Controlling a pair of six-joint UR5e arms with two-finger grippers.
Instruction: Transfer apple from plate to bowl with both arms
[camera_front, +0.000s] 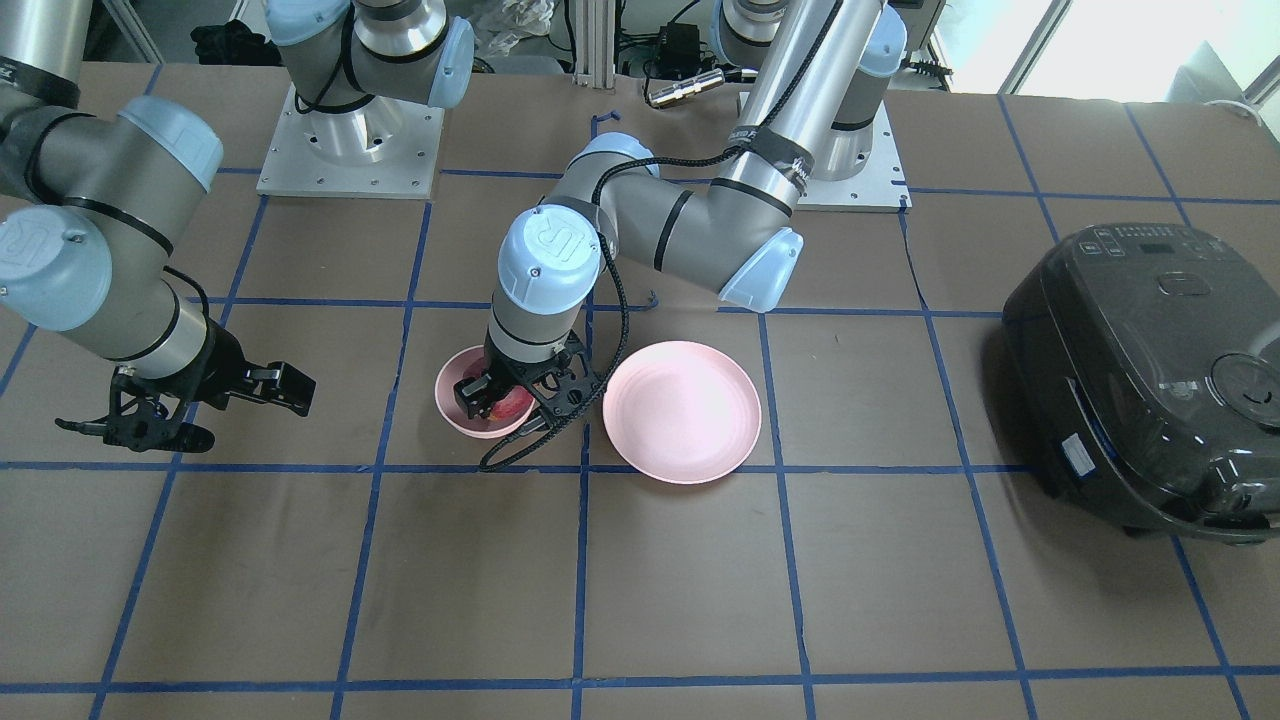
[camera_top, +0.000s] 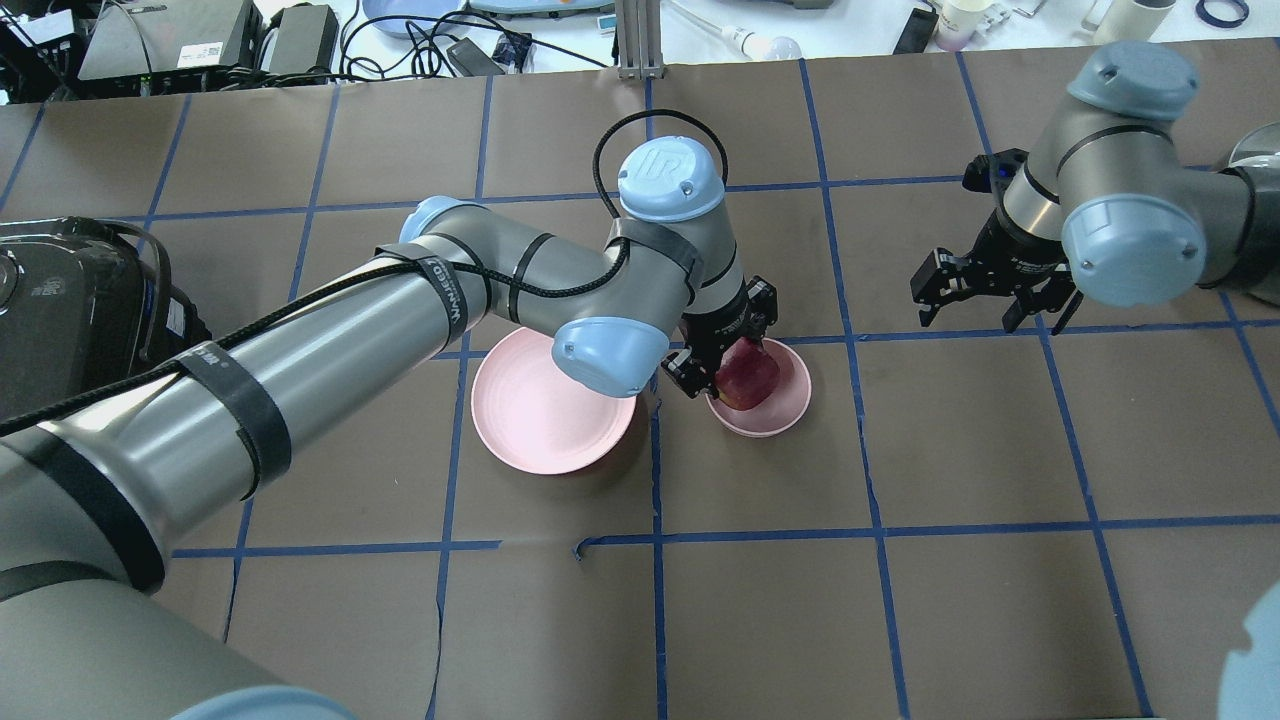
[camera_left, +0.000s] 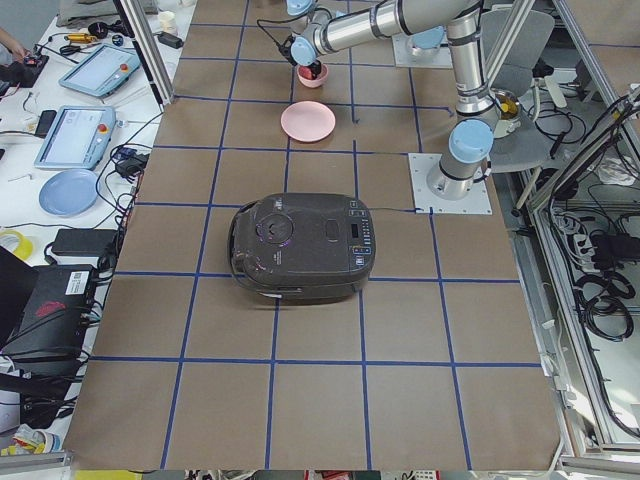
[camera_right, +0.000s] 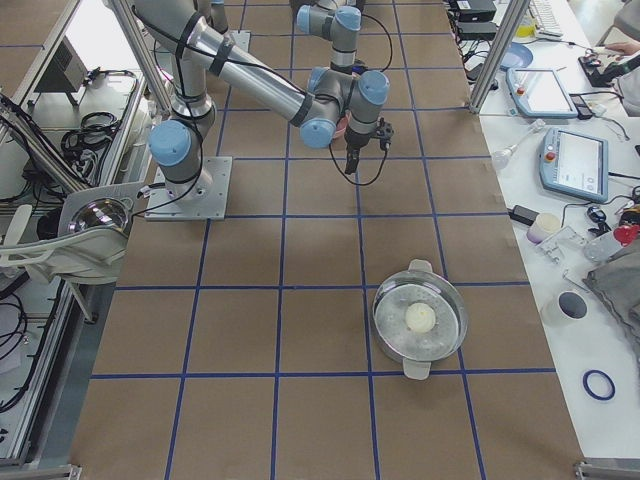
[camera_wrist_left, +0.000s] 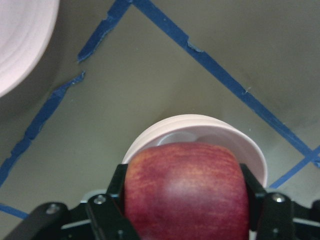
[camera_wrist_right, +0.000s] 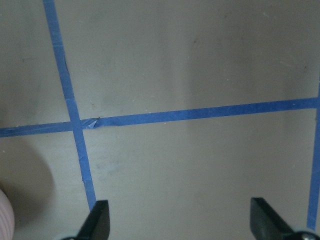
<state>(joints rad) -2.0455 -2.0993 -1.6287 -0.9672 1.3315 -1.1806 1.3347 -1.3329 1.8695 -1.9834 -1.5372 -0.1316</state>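
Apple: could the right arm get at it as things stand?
Probably not. The left gripper is shut on the apple over the bowl, covering its sides and top; the right gripper stands open, well aside.

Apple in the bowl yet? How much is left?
Nearly. Done: the plate is empty. In hand: the left gripper is shut on the apple right over the bowl. Left: let go and back off. The right gripper is open, empty, off to the side.
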